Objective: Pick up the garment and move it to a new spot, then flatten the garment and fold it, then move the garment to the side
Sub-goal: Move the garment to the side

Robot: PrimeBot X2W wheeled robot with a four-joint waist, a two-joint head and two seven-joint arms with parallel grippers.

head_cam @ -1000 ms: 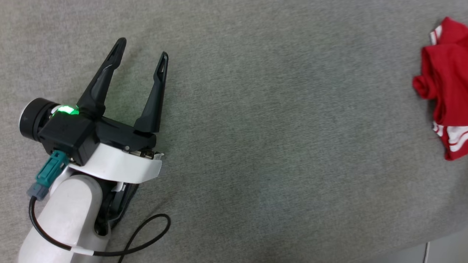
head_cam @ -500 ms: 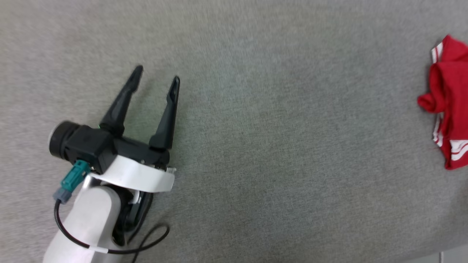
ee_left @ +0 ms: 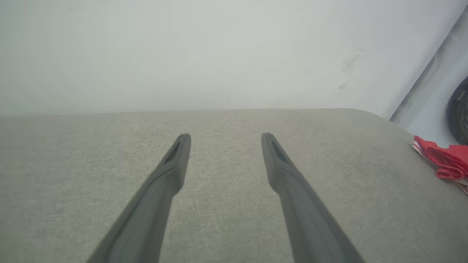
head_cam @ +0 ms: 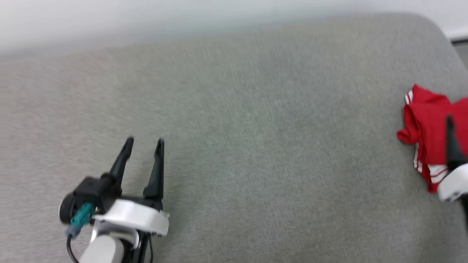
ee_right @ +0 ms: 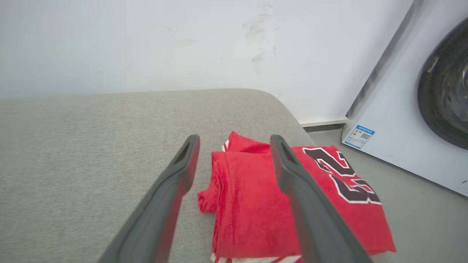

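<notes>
My right tool (ee_right: 234, 140) stands wide and empty, the folded red jersey (ee_right: 252, 204) lying on the grey worktop (ee_right: 91, 146) just below its tips. Soft, light, floppy, I judge: best pinched at the thick folded edge. My left tool (ee_left: 225, 137), also wide, is well apart.

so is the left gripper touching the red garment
Apart. In the head view the left gripper sits lower left, the garment far right, grey cushion between.

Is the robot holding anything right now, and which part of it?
Nothing is held. The left gripper stands open over the bare grey cushion. The right gripper is open over the folded red shirt, not clamping it.
</notes>
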